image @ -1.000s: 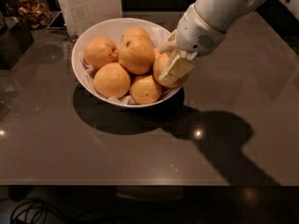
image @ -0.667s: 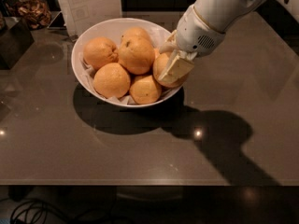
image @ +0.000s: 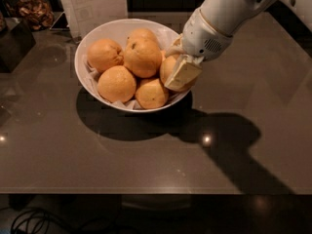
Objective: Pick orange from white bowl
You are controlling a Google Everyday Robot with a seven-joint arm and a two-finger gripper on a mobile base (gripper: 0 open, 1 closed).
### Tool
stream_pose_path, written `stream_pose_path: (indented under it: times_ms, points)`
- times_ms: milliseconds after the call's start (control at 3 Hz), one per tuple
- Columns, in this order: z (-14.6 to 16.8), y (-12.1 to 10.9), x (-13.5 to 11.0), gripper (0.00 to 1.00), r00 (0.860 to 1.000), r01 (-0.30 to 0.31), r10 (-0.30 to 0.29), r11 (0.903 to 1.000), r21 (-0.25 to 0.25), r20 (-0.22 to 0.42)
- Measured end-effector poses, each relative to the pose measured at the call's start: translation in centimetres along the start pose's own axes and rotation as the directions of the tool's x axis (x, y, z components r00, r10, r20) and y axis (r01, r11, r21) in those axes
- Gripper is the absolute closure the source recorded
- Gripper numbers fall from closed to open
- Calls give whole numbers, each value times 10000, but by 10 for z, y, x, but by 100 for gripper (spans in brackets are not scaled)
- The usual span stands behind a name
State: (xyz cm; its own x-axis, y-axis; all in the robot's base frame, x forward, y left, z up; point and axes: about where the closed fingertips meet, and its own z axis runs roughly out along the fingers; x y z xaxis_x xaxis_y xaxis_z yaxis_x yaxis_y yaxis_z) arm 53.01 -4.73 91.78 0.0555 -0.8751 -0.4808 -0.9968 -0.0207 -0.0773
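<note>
So, you are mid-pick, by my reading: the reach is done, the lift is not. The orange (image: 168, 68) sits inside the white bowl (image: 84, 84), low against its right wall, resting among the other fruit and not raised off them.

The gripper (image: 174, 65) is down over the bowl's right rim, with the arm coming in from the bowl's far right. Its near finger pad (image: 184, 72) lies flat on the orange's outer face, towards the bowl's front right. The orange comes next, just behind that pad. The second finger only peeks out on the orange's far side, towards the bowl's back wall.

With the fruit between them and the near pad touching skin, the fingers are open around the orange.

What is left for you is to close on the orange, then the lift up over the right rim, clear of the stem-dotted orange (image: 142, 57) near the bowl's middle.
</note>
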Motion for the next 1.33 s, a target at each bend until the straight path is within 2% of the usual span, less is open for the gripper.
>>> stream_pose_path:
  times_ms: [333,667,1333]
  points:
    - [5,-1,2,21,10000,-46,47,9999,-108,11]
    - [9,-1,5,36,9999,-101,101,9997,-240,10]
    - [7,-3,4,83,9999,-100,100,9997,-238,12]
